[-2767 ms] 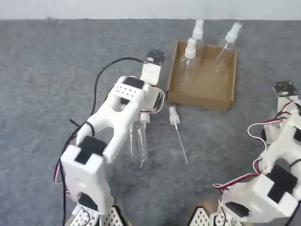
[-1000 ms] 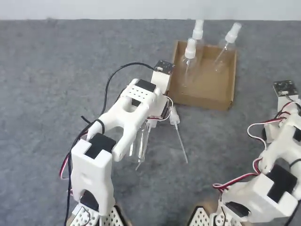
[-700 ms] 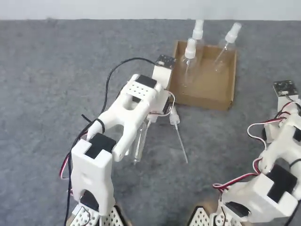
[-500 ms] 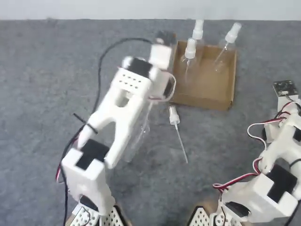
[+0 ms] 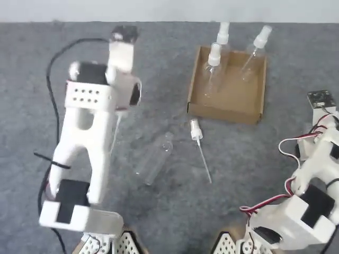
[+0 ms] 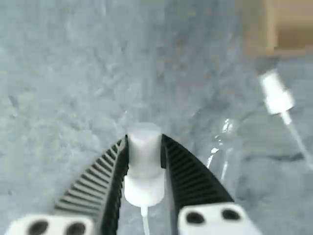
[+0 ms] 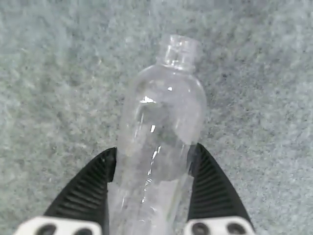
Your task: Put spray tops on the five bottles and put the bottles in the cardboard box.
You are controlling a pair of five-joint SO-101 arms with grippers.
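Observation:
My left gripper (image 6: 143, 147) is shut on a white spray top (image 6: 143, 169) whose thin tube hangs down. In the high view this gripper (image 5: 119, 109) is raised over the carpet, left of the cardboard box (image 5: 222, 114). A clear open bottle (image 5: 154, 157) lies slantwise on the carpet, with a loose spray top (image 5: 196, 130) and its long tube beside it. Three capped bottles (image 5: 213, 67) sit in the box. My right gripper (image 7: 155, 155) is shut on another clear bottle (image 7: 164, 117) with an open neck.
Grey carpet covers the table. The right arm (image 5: 315, 159) stays at the right edge, with red and white wires along it. The lying bottle (image 6: 221, 147), the loose spray top (image 6: 276, 97) and a corner of the box (image 6: 286, 27) lie beyond my left gripper.
The left arm has risen and swung left and back from the lying bottle, carrying a spray top. The bottle now lies uncovered and slanted. The right arm has not moved.

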